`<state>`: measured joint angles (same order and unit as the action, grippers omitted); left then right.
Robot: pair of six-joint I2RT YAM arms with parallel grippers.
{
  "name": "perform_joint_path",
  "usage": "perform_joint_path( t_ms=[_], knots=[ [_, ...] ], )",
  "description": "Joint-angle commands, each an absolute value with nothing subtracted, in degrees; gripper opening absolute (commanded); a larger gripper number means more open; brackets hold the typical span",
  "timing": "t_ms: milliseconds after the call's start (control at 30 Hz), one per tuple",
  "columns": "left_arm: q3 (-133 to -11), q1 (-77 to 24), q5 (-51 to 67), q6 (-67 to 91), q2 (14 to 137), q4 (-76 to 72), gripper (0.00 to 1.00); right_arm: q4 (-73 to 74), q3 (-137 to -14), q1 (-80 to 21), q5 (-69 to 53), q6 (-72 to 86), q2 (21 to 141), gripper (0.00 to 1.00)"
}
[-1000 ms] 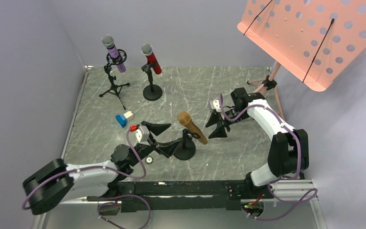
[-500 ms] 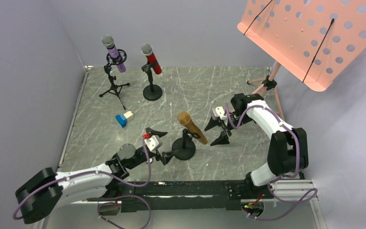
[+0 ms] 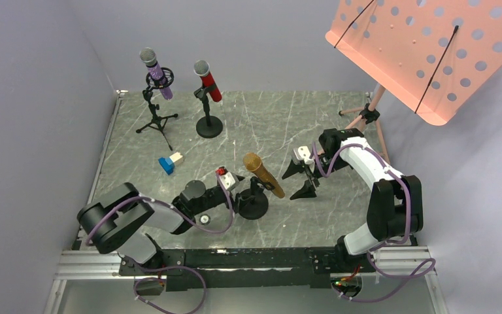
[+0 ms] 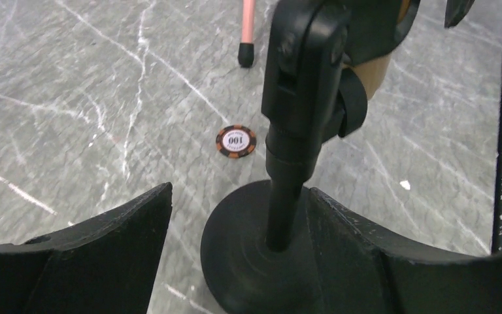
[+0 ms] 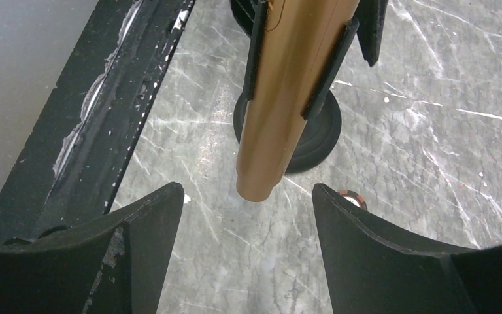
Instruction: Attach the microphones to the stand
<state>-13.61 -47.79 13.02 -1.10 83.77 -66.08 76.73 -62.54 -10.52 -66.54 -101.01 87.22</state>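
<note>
Fingers (image 4: 98,255) on my left gripper (image 4: 238,196) are spread wide. They sit low on either side of the round-base stand (image 4: 255,261), with its post off-centre in the gap, close to the right-hand finger. Can't tell from the wrist cam whether they actually touch the base.

The gold microphone (image 3: 263,174) sits in that stand's clip. It's tilted, with the head up toward the far left and the tail end hanging down to the right of the post. On the right wrist cam I can see the black clip prongs hugging the gold body. My right gripper (image 3: 299,181) is just to the right of the round-base stand. Its fingers are spread too, lined up with the mic's tail end but apart from it, holding nothing.

A poker chip (image 4: 236,140) lies flat on the grey marbled table (image 3: 268,118) near the stand's base. A bit further back, left of the round-base stand, there's a small blue and white block (image 3: 168,162).

Well beyond the round-base stand, off to its far left, the red microphone (image 3: 207,82) is up in the red mic's stand (image 3: 209,125). Further left again, the purple microphone (image 3: 157,72) is in a tripod stand (image 3: 155,118). Both are tilted with their silver heads up.

Off to the far right of the round-base stand, a pink music stand (image 3: 431,52) with a perforated tray hangs over the back corner.
</note>
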Motion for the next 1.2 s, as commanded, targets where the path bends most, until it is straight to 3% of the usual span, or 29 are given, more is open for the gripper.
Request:
perform_joint_path(
  t_ms=[0,533,800,1100,1167],
  knots=[
    [-17.1,-46.2,21.8,4.5,88.0,-76.0,0.78,78.5,-63.1,-10.2,-68.5,-104.8,87.3,0.78],
    [-18.3,-46.2,22.7,7.5,93.6,-79.2,0.49,79.1,-63.3,-10.0,-68.3,-105.1,87.9,0.78],
    [-20.0,-46.2,23.2,5.2,92.2,-75.5,0.47,79.6,-63.5,-10.1,-68.2,-105.5,88.1,0.79],
    [-20.9,-46.2,23.0,3.8,92.5,-74.3,0.02,80.0,-63.6,-9.9,-68.3,-105.9,87.9,0.79],
    [-21.0,-46.2,22.7,3.4,92.0,-74.0,0.00,80.2,-63.6,-9.8,-68.4,-106.1,87.9,0.80]
  ],
)
